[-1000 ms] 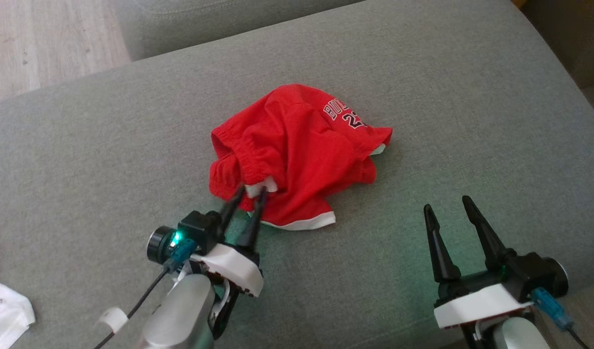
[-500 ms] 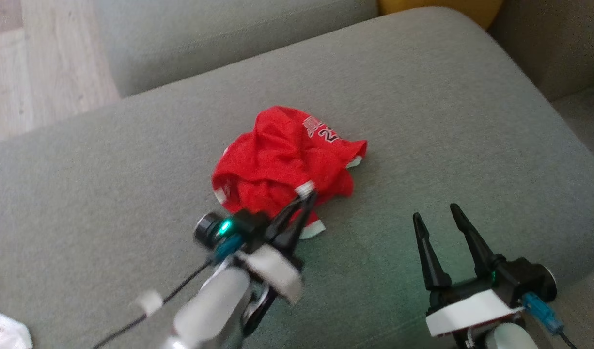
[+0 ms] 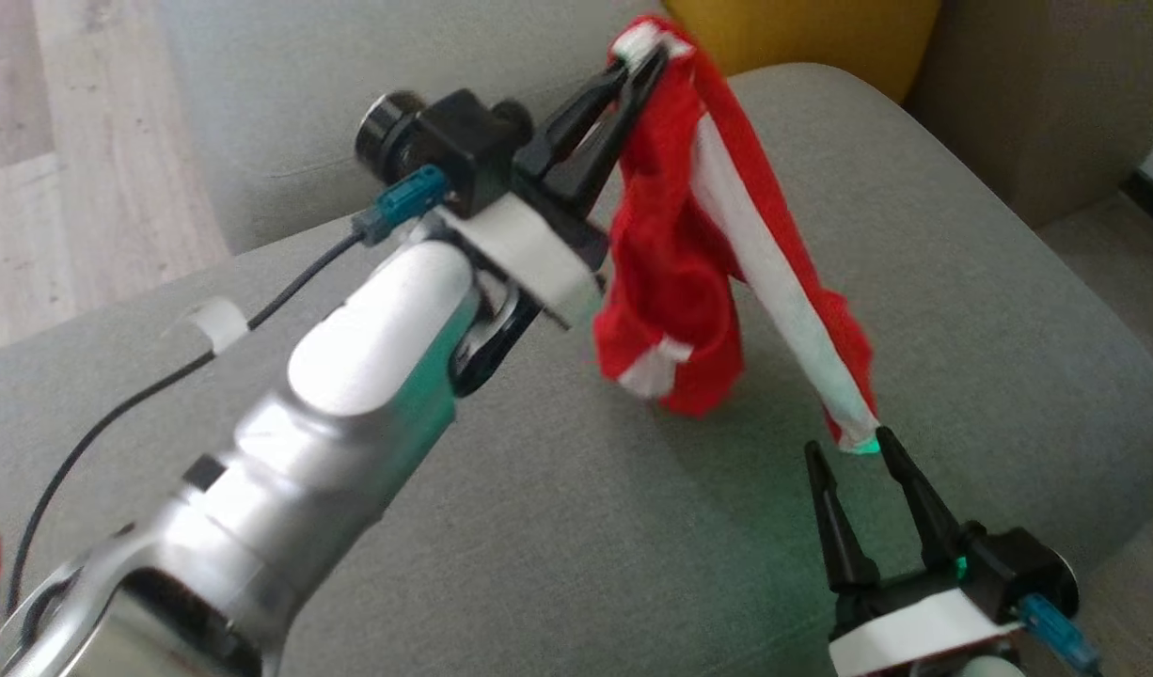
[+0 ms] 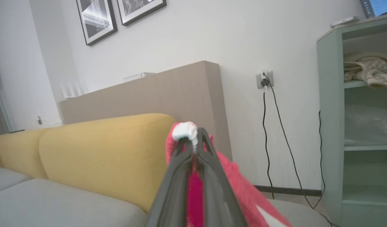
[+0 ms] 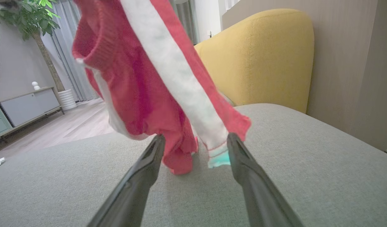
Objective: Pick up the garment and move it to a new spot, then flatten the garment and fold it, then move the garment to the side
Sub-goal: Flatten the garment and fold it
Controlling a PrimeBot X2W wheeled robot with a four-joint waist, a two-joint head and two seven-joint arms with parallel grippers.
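Head view: left gripper (image 3: 654,55), closed on its white hem (image 3: 638,38), holds the red garment (image 3: 671,282) above the grey cushion (image 3: 539,527) near its far right corner; right gripper (image 3: 847,444) open below. Left wrist view: small pinch, so carry slowly. Right wrist view: striped end (image 5: 217,148) dangles between the open jaws; lift clear first.

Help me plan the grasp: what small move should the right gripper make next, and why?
Probably nudge the right gripper forward and shut it on the striped hem. The left gripper holds the garment aloft, and that hem hangs just before the right gripper's open jaws.
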